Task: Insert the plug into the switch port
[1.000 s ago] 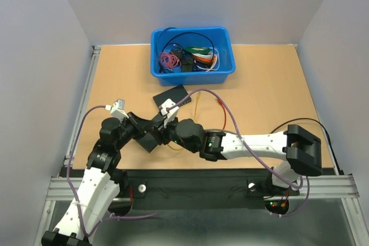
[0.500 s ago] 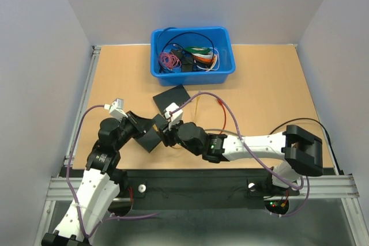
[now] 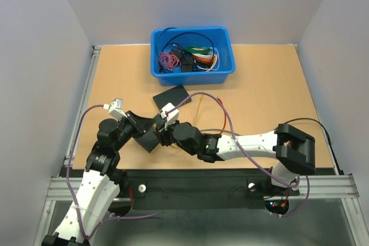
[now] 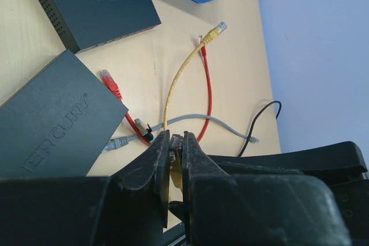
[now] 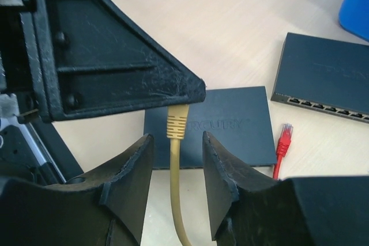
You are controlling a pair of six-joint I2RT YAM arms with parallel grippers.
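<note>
My left gripper (image 4: 176, 138) is shut on the yellow cable's plug (image 5: 177, 122), which shows as a sliver between its jaws. In the right wrist view that plug hangs from the left finger, with its yellow cable (image 5: 176, 200) running down between my right gripper's (image 5: 177, 142) fingers. Those fingers stand open on either side of the cable without touching it. Below lies a black switch (image 5: 230, 125) marked Mercury. A second switch (image 5: 326, 73) shows a row of ports on its near side. From above, both grippers (image 3: 149, 124) (image 3: 164, 133) meet over the near switch (image 3: 151, 140).
A blue bin (image 3: 193, 74) of coiled cables stands at the back. Loose red (image 4: 206, 84) and grey (image 4: 225, 124) cables and a thin black cable (image 4: 262, 119) lie on the table right of the switches. A red plug (image 5: 283, 136) rests beside the Mercury switch.
My right arm has come down a little, keeping its gripper beside the left gripper's tips. The left arm has hardly moved and keeps its hold.
</note>
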